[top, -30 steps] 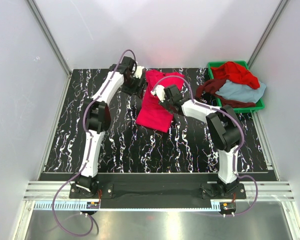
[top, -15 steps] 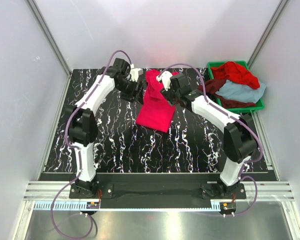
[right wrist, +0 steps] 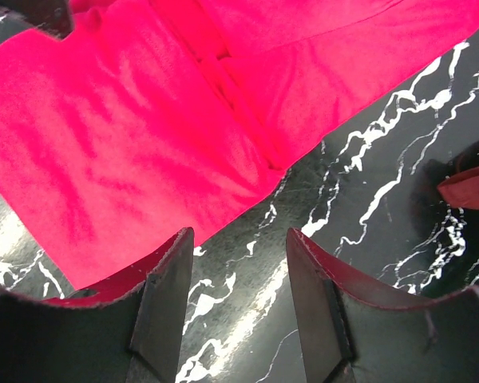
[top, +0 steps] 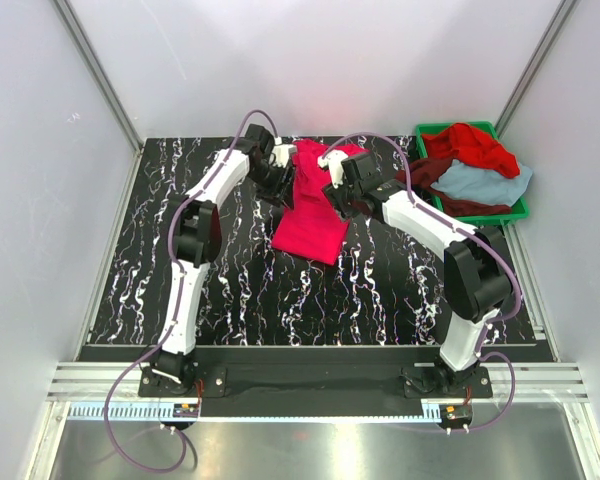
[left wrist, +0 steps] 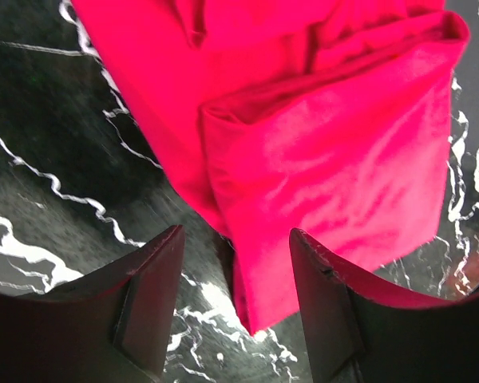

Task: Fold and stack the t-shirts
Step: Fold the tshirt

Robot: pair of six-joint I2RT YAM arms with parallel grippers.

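The crimson-pink t-shirt [top: 313, 210] is laid folded at the back-middle of the marbled table [top: 230, 280]. The left gripper [left wrist: 235, 235] is held spread at its edge, and the right gripper [right wrist: 238, 235] is spread too, nothing pinched. The other t-shirts [top: 470, 165] are piled in the green bin [top: 425, 130].

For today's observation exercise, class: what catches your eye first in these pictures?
A crimson-pink t-shirt, partly folded, lies at the far middle of the black marbled table. The left gripper and right gripper hang open at its sides. A green bin at far right holds more crumpled shirts.
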